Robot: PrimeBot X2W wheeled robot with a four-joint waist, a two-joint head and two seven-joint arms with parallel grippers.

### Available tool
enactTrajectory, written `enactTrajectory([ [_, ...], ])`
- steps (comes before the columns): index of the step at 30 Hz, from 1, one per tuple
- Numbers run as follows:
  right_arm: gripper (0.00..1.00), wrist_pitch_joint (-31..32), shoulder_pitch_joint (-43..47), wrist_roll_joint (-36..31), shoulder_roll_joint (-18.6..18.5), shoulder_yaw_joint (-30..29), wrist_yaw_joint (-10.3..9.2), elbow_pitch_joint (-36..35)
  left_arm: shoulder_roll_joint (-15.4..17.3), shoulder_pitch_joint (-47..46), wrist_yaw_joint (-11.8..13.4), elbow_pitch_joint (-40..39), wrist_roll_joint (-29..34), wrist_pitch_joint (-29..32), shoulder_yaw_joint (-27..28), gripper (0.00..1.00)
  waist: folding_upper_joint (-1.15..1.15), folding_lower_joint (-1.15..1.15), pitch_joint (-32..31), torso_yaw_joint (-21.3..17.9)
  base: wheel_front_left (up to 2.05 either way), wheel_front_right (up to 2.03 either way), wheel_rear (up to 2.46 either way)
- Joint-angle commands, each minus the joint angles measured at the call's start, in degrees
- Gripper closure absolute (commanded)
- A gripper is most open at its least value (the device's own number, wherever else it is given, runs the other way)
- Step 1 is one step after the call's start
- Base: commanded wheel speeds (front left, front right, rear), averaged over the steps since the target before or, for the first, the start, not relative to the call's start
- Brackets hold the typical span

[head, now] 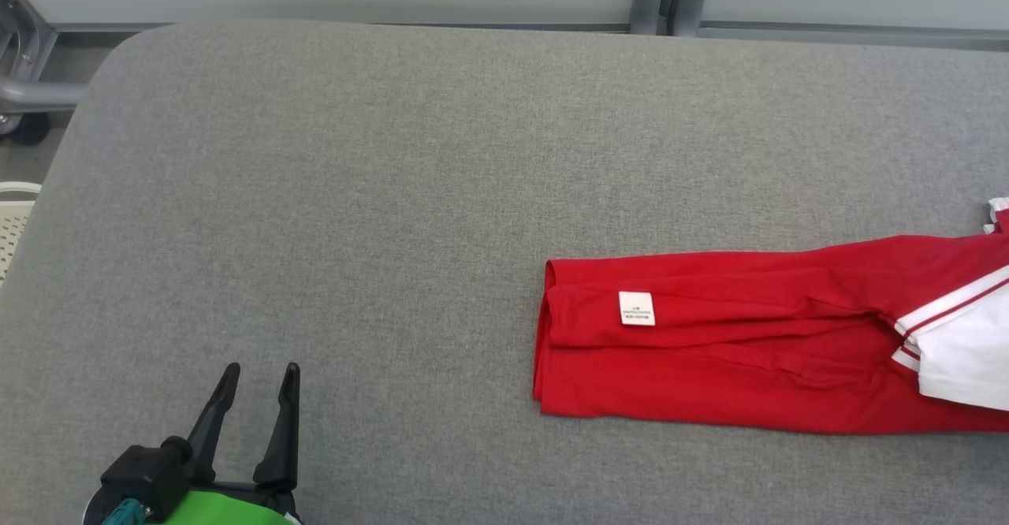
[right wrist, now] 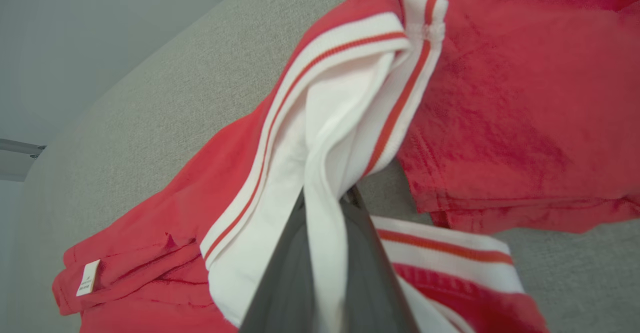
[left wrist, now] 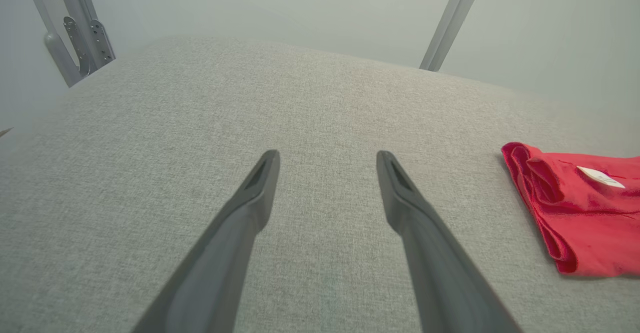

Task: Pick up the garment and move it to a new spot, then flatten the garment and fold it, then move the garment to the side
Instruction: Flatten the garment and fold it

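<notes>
Lying on the table [head: 394, 194], a grey, woven, padded slab with rounded corners, the garment [head: 749, 336] is soft red knit with white parts carrying thin red stripes. A small white label [head: 636, 307] sits near one hem. It is folded into a long, creased band. The right end effector [right wrist: 327, 195] is clamped on a fold of the white cloth, which drapes around its dark fingers. The left end effector [head: 262, 369] hovers with fingers apart, the garment well off to its right.
</notes>
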Motion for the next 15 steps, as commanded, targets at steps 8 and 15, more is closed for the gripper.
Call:
enactTrajectory([
  [8, 1.0, 3.4, 0.7, -1.3, 5.4, 6.8, 0.02, -12.8, -0.6, -0.2, -1.3, 1.1, 2.0, -0.2, 0.1, 0.0, 0.4, 0.0, -1.9, -1.7, 0.0, 0.0, 0.0],
  [15, 1.0, 5.5, -1.1, -8.2, 13.0, 18.5, 0.02, -18.4, -1.2, -2.7, -1.5, 2.4, 2.4, -0.2, -2.2, 0.0, 0.4, 0.0, 0.0, -1.5, 0.0, 0.0, 0.0],
])
